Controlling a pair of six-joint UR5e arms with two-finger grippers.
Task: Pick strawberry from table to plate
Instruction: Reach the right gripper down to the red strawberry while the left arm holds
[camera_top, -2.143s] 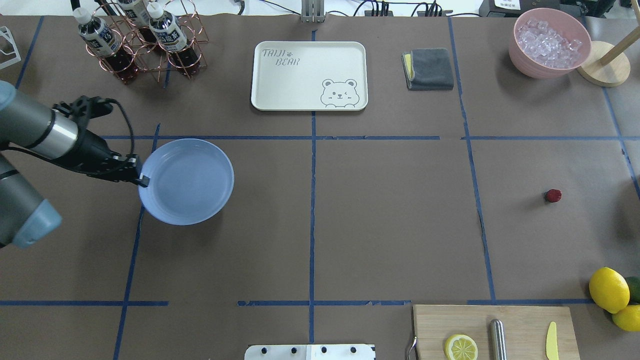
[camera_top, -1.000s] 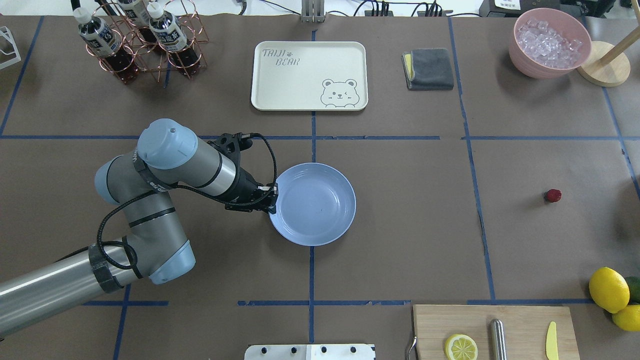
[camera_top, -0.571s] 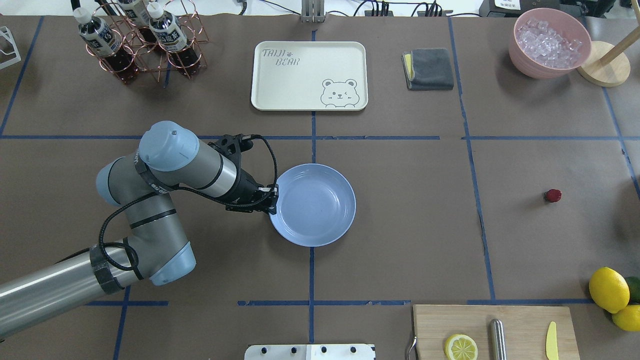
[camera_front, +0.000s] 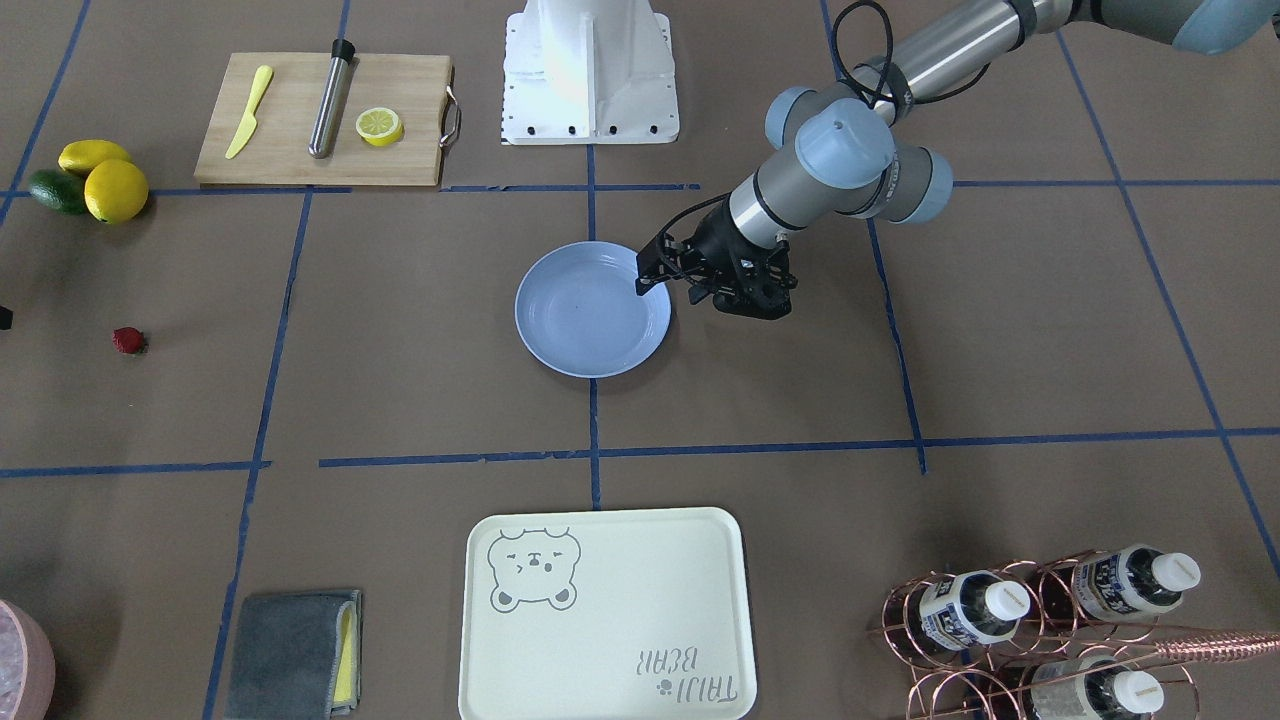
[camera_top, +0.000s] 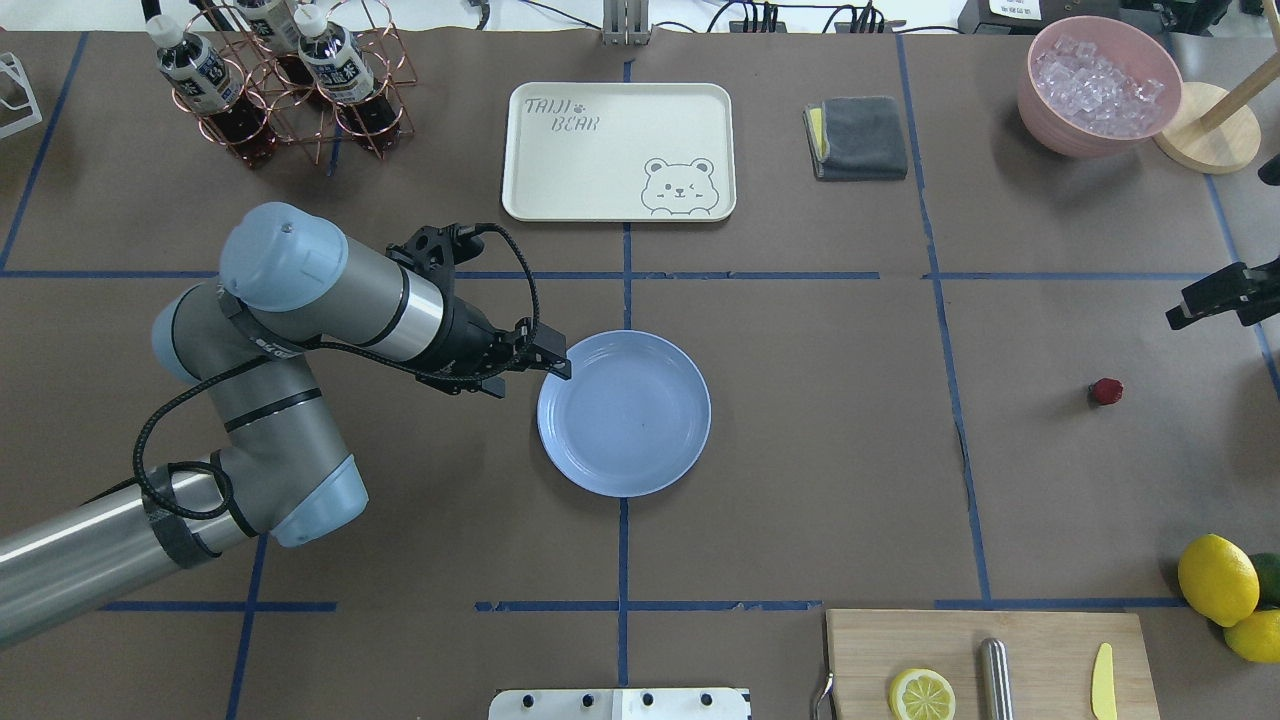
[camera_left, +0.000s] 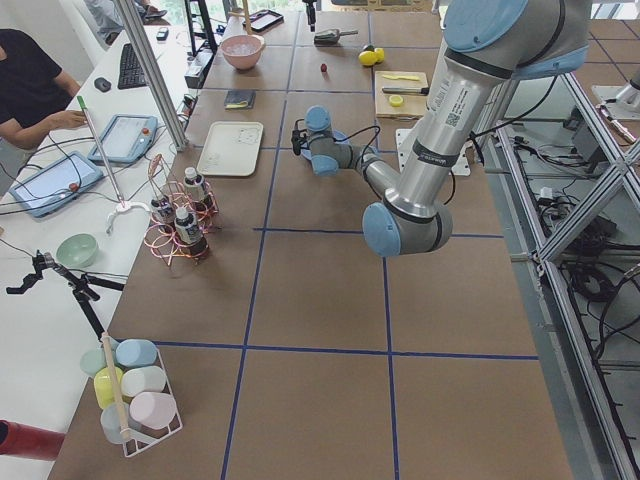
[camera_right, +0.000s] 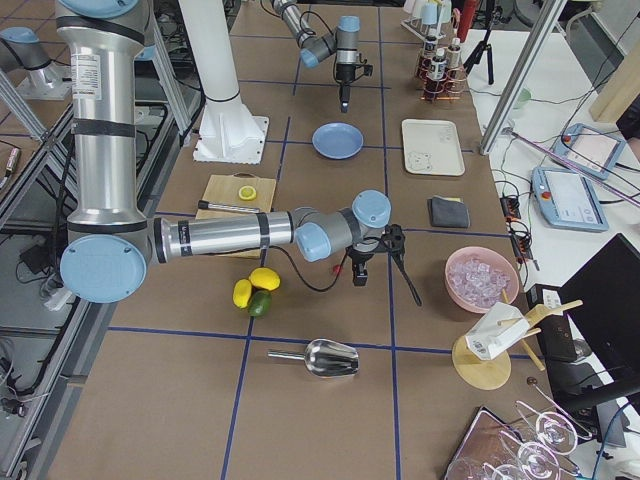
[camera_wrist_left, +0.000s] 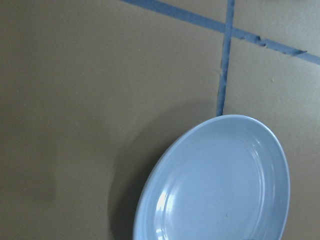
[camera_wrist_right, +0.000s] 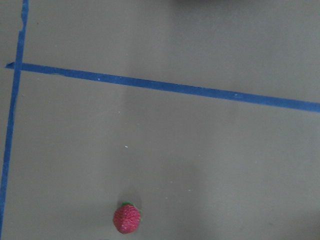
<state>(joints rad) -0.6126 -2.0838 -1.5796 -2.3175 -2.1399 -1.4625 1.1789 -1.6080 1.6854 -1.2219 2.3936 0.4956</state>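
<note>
Nearest the robot there's a cutting board (camera_top: 1050, 645) with a lemon half (camera_top: 922, 694) on it. A bit further out, the light-blue plate (camera_top: 624, 413) sits flat in the middle of the desk (camera_top: 800, 470). The left claw (camera_top: 550, 366) hovers at its left rim, fingers apart, gripping nothing. The strawberry (camera_top: 1105, 391) lies way off to the right, well apart from the plate. The right claw (camera_top: 1210, 298) is just beyond it, wide open.

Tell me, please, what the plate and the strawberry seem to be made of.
The plate: smooth, glossy light blue with soft highlights by its rim, likely plastic or melamine, possibly glazed ceramic. The strawberry: dark red, evenly pebbled, matte, with a green tip; perhaps a moulded imitation, though real fruit cannot be ruled out.
</note>
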